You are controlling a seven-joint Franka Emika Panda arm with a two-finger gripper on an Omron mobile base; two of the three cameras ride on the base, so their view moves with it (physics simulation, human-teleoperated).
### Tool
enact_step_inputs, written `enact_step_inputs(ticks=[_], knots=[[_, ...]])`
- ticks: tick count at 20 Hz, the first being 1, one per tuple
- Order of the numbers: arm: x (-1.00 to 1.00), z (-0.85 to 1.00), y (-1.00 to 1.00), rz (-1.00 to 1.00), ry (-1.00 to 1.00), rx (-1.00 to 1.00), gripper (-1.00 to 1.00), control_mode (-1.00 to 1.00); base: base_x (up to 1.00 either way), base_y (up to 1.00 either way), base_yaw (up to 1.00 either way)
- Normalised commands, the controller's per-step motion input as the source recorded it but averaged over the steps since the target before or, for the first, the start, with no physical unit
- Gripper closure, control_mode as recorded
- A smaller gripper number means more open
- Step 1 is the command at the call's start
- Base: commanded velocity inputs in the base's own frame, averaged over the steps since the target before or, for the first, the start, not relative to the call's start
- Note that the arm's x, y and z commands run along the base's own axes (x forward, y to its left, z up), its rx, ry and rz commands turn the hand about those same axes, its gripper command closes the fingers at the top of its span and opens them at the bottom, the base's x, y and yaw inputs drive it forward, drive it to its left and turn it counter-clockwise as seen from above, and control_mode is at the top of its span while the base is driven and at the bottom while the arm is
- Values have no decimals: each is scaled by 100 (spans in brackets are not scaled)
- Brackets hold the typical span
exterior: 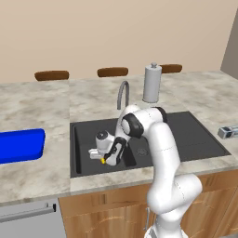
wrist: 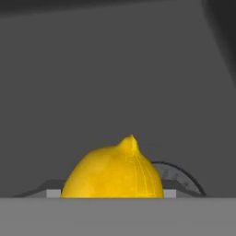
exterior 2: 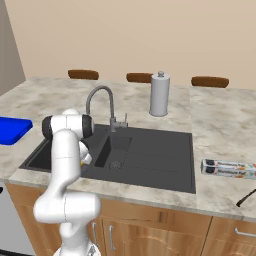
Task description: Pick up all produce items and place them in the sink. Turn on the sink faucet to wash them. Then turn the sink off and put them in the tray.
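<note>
In matte black sink [exterior: 195, 139] | hand [exterior: 104, 159] grip closed | nubbed yellow lemon [wrist: 113, 173]

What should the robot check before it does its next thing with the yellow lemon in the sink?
1. Lemon right in front of the hand, down in the sink: ok.
2. Gripper low in the left basin, at the lemon: ok.
3. Fingers firmly shut on the lemon: ok.
4. Faucet off, no water running: ok.
5. Blue tray ready on the counter to the left: ok.
6. Paper-towel roll stands behind the sink, out of the way: ok.
</note>
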Motion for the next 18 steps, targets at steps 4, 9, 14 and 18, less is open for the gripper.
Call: enact_step_inputs(ticks=[4,9,14,18], knots=[[0,18,0,0,0,0,100,-100,0,0,0],[0,61,0,0,0,0,100,-100,0,0,0],[-7,83,0,0,0,0,100,-100,0,0,0],[-18,77,0,0,0,0,100,-100,0,0,0]])
